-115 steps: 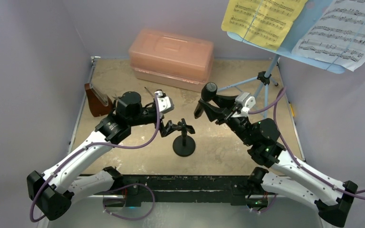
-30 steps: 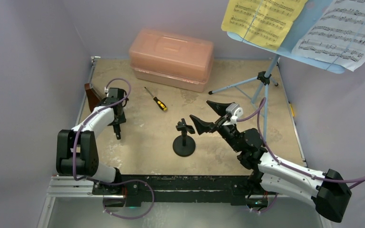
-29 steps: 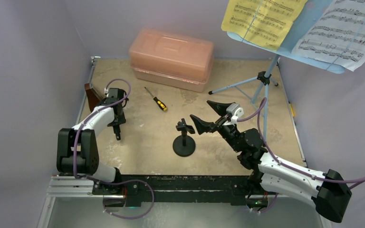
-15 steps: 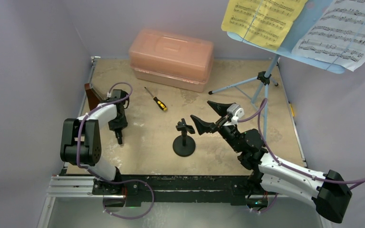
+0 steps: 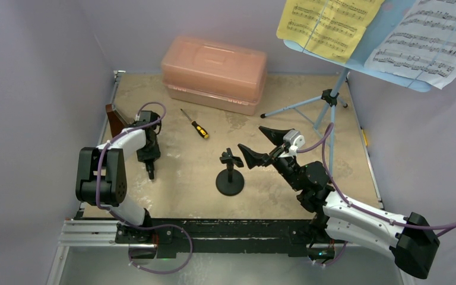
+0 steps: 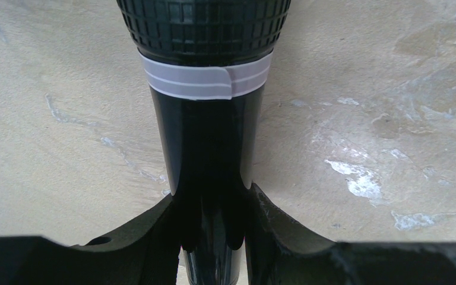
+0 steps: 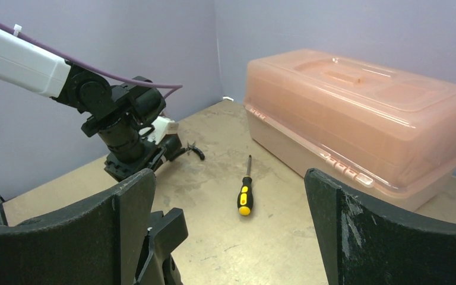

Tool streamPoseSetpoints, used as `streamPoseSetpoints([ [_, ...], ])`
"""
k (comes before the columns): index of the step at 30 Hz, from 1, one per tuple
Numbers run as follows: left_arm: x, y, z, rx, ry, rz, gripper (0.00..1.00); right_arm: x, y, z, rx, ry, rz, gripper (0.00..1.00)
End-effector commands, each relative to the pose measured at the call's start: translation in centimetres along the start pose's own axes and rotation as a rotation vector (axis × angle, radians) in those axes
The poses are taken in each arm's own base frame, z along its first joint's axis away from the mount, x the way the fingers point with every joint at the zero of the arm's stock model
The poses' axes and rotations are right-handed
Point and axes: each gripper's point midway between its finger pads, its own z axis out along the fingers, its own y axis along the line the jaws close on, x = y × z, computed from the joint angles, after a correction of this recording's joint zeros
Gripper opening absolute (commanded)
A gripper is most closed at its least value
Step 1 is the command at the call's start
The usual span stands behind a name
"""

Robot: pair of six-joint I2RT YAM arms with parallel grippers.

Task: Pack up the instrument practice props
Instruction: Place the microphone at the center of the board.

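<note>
My left gripper point(image 5: 149, 165) is at the table's left side, shut on a black microphone point(image 6: 205, 136) with a ribbed head and a white band. The jaws point(image 6: 212, 205) clamp its smooth shaft. The microphone's black round-base holder point(image 5: 230, 178) stands mid-table with its clip bare. A brown metronome point(image 5: 114, 119) sits just behind the left arm. My right gripper point(image 5: 251, 140) hovers open right of the holder, and the holder's clip point(image 7: 165, 233) shows by its left finger. The light-blue music stand point(image 5: 334, 98) at the back right carries a yellow page point(image 5: 326, 24) and a white page point(image 5: 430, 38).
A translucent pink case point(image 5: 214, 72) lies shut at the back, also in the right wrist view point(image 7: 362, 119). A yellow-and-black screwdriver point(image 5: 195, 124) lies in front of it. Purple walls close in on the left, back and right sides.
The left arm took the black microphone from the right gripper, carried it to the left side and, over the last second, shifted slightly to the right. The right arm has come down and opened its gripper.
</note>
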Motion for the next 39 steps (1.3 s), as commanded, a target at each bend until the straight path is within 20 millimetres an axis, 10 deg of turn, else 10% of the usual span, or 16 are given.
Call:
streamPoseSetpoints([
  [1, -0.4, -1.7, -0.1, 0.084, 0.001, 0.038, 0.24, -1.5, -0.2, 0.1, 0.014, -0.056, -0.001, 0.98],
  [27, -2.4, -1.8, -1.2, 0.089, -0.066, 0.096, 0.44, -1.2, -0.4, 0.2, 0.023, -0.051, -0.008, 0.98],
  [39, -6.4, -1.2, -8.4, 0.185, -0.335, 0.026, 0.45, -1.6, -0.6, 0.1, 0.033, -0.065, -0.013, 0.98],
])
